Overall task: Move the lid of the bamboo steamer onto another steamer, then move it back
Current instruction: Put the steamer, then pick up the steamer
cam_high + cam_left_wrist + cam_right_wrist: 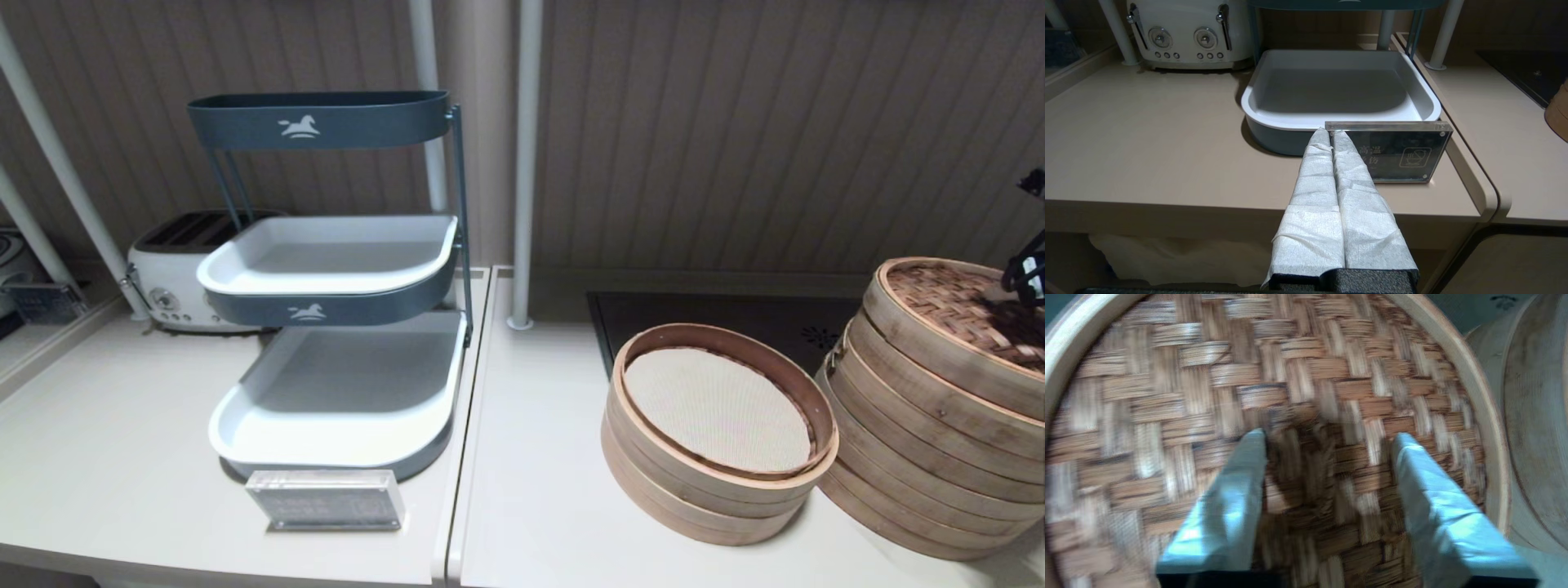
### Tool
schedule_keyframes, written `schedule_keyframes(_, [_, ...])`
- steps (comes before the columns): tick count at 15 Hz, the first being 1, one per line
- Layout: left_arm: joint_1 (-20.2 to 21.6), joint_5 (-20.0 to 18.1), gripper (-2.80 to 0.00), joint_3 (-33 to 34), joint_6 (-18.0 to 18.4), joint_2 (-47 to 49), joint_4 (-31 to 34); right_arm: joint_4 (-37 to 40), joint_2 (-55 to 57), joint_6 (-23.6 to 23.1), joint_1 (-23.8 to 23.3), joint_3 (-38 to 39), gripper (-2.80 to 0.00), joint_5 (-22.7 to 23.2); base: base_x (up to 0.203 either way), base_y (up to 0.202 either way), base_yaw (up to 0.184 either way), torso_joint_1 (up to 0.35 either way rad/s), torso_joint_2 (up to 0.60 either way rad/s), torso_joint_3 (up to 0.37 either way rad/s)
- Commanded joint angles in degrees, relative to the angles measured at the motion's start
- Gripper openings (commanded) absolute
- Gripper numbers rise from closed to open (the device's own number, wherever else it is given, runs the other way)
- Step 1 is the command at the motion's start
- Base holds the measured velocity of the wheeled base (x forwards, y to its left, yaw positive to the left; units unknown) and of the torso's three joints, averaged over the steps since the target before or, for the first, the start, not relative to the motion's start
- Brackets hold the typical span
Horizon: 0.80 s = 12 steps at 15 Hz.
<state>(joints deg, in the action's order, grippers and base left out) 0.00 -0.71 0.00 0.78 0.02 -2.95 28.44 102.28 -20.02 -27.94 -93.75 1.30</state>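
The bamboo steamer lid [951, 314], reddish-brown weave in a pale rim, lies slightly tilted on top of the taller steamer stack [922, 457] at the far right of the counter. My right gripper [1024, 282] hovers just over the lid. In the right wrist view the gripper [1329, 437] is open, its fingers straddling the dark centre knot [1298, 457] of the lid [1306, 367] without closing on it. The shorter steamer [718, 490] stands uncovered to the left of the stack, its white mesh liner [718, 404] showing. My left gripper [1331, 132] is shut and empty, parked off the left counter's front edge.
A three-tier tray rack [326, 245] and a white toaster [175, 278] stand on the left counter, with an acrylic sign [326, 498] near its front edge. Several white poles [526, 163] rise at the back. A black cooktop [735, 314] lies behind the steamers.
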Motion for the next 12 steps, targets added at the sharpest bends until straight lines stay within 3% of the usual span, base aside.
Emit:
schedule_keyframes(1, [0.0, -0.02, -2.8, 1.58, -0.08, -0.11, -0.04, 0.12, -0.56, 0.06, -0.05, -0.21, 0.0, 0.64, 0.0, 0.0, 0.0, 0.0, 0.0, 0.0])
schedule_keyframes(4, [0.0, 0.0, -2.8, 1.58, -0.08, -0.11, -0.04, 0.17, -3.47, 0.75, -0.16, -0.19, 0.0, 3.91, 0.0, 0.0, 0.0, 0.0, 0.0, 0.0])
schedule_keyframes(8, [0.0, 0.0, -2.8, 1.58, -0.08, -0.11, -0.04, 0.78, -10.19, 2.0, 0.04, 0.96, 0.0, 11.8, 0.0, 0.0, 0.0, 0.0, 0.0, 0.0])
schedule_keyframes(10, [0.0, 0.0, -2.8, 1.58, -0.08, -0.11, -0.04, 0.65, -13.35, 2.09, 0.55, 2.99, 0.0, 12.55, 0.0, 0.0, 0.0, 0.0, 0.0, 0.0])
schedule_keyframes(11, [0.0, 0.0, -2.8, 1.58, -0.08, -0.11, -0.04, 0.48, -14.91, 2.09, 0.65, 4.15, -2.8, 12.95, 0.0, 0.0, 0.0, 0.0, 0.0, 0.0])
schedule_keyframes(12, [0.0, 0.0, -2.8, 1.58, -0.08, -0.11, -0.04, 0.61, -16.41, 2.12, 0.73, 4.87, -2.8, 13.69, 0.0, 0.0, 0.0, 0.0, 0.0, 0.0])
